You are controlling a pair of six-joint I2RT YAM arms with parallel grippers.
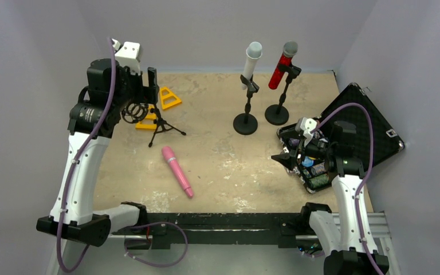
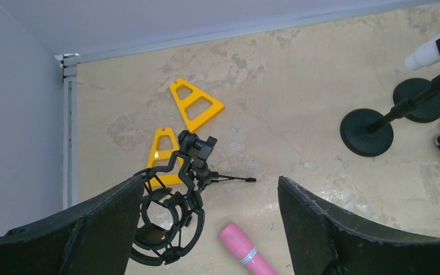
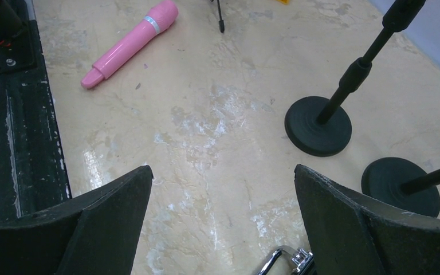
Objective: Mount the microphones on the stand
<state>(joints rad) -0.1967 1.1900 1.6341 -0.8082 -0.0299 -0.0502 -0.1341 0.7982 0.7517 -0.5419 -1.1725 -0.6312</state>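
The pink microphone lies on the surface near left, beside the tripod stand. The white microphone and glittery red microphone sit clipped in far round-base stands. The left fingers and right fingers are spread wide, holding nothing.

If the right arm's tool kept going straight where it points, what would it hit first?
Probably the black tripod stand across the table: the open fingers of the right tool point nearly level towards it, the pink plastic microphone well aside. Depth unclear.
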